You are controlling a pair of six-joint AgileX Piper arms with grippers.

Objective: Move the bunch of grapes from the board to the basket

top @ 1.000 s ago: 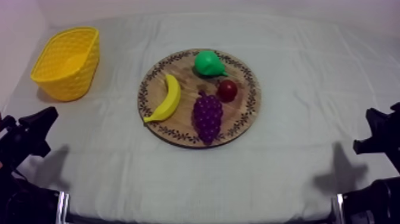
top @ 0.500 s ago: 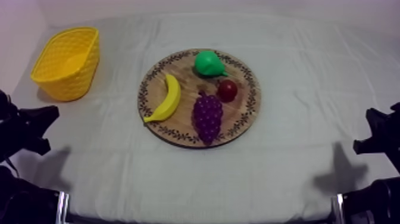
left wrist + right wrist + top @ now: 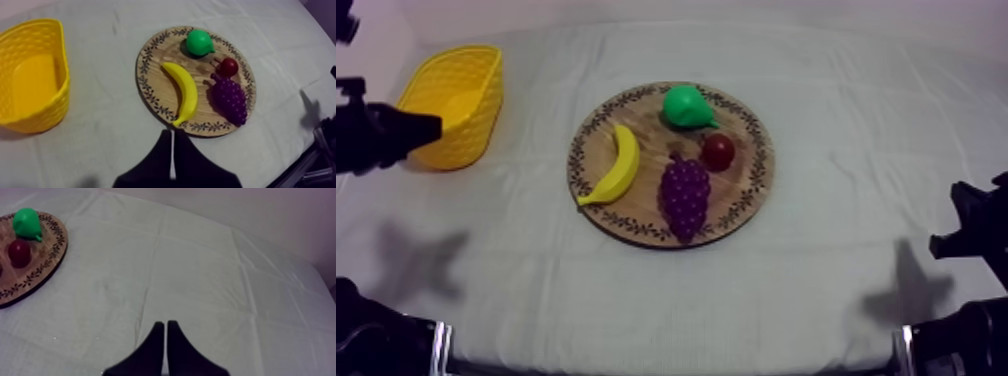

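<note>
The purple bunch of grapes (image 3: pixel 685 195) lies on the near part of the round wooden board (image 3: pixel 648 148), between the banana and the small red fruit. The yellow basket (image 3: pixel 451 100) stands at the far left. My left gripper (image 3: pixel 434 126) hangs raised beside the basket's near side, well left of the board. In the left wrist view its fingers lie together as a narrow wedge (image 3: pixel 172 134), shut on nothing, above the cloth just short of the board (image 3: pixel 155 85) and the banana. My right gripper (image 3: pixel 165 324) is shut on nothing, low at the right edge (image 3: pixel 961 225).
On the board also lie a yellow banana (image 3: pixel 616 167), a green pear (image 3: pixel 685 106) and a small red fruit (image 3: pixel 717 151). The basket (image 3: pixel 30 80) holds nothing. Bare cloth lies between basket and board and to the right of the board (image 3: pixel 45 258).
My left arm has risen from the lower left edge and swung up toward the basket. The right arm and all the fruit have stayed where they were.
</note>
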